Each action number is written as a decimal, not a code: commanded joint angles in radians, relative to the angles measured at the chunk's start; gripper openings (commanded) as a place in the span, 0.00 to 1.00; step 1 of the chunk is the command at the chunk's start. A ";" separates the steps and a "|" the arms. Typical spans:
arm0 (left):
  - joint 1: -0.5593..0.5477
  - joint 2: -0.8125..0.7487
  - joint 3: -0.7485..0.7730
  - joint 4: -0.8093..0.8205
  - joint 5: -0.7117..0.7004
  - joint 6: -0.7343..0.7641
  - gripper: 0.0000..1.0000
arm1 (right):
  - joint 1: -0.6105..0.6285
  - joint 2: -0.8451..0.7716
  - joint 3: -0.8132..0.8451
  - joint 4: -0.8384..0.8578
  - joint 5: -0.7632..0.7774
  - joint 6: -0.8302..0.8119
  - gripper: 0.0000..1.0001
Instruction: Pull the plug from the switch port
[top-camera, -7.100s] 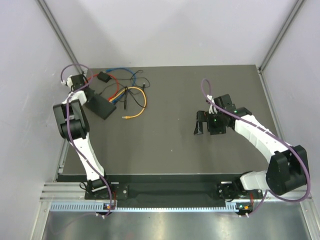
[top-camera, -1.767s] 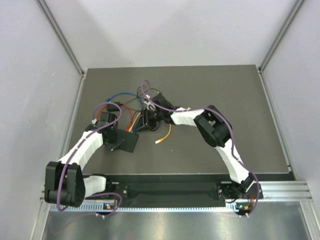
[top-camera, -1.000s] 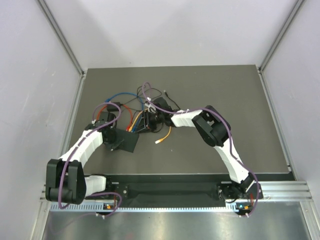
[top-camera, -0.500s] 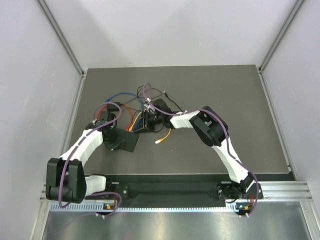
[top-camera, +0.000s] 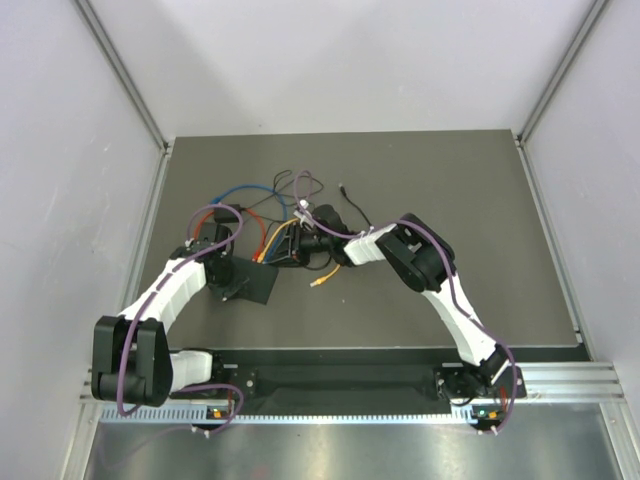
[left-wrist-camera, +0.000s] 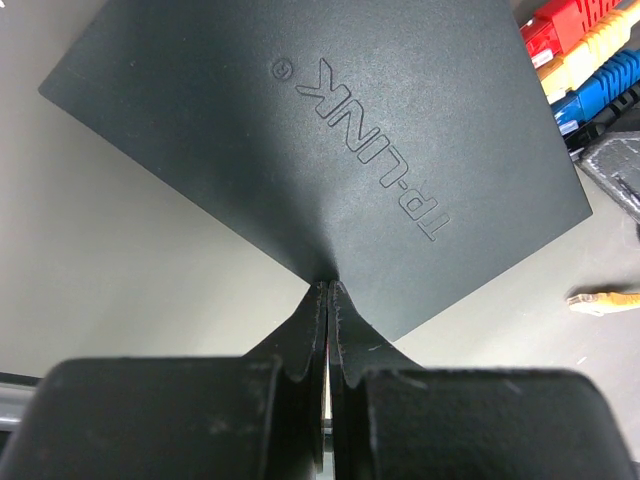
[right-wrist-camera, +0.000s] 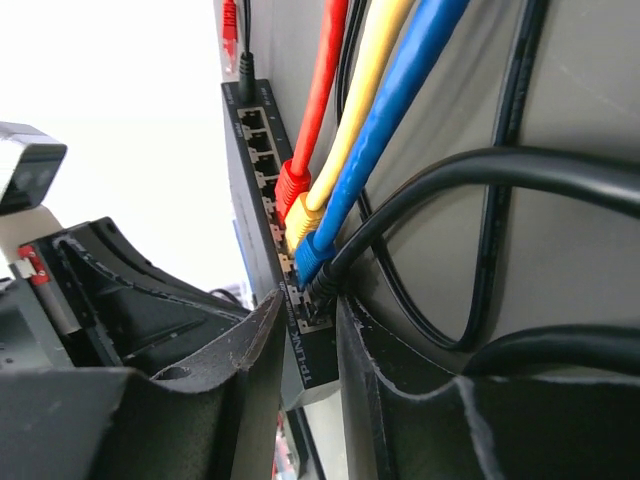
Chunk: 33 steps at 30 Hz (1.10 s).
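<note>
Nearest, the left gripper (left-wrist-camera: 328, 292) has its jaws pressed together, tips touching the near edge of the flat matte-black rectangular switch (left-wrist-camera: 330, 130). The switch lies on the dark grey table (top-camera: 450, 200), left of centre. At the port face, the right gripper (right-wrist-camera: 312, 305) straddles the small black plug (right-wrist-camera: 322, 288); whether it pinches the plug I cannot tell. Beyond, a blue cable (right-wrist-camera: 400, 100), a yellow cable (right-wrist-camera: 362, 100) and a red cable (right-wrist-camera: 322, 90) sit plugged in alongside.

Dark grey table (top-camera: 450, 180), bearing switch (top-camera: 252, 284) and cables (right-wrist-camera: 400, 110) (tangled, many-coloured)
</note>
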 joint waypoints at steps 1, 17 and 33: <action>-0.004 0.024 -0.036 0.085 -0.003 0.007 0.00 | -0.002 0.032 -0.018 0.097 0.001 0.070 0.28; -0.004 0.029 -0.034 0.071 -0.009 0.008 0.00 | 0.002 0.029 0.032 -0.127 0.038 -0.044 0.06; -0.001 0.113 -0.013 -0.015 -0.025 -0.015 0.00 | -0.004 -0.054 0.002 -0.155 0.205 -0.139 0.00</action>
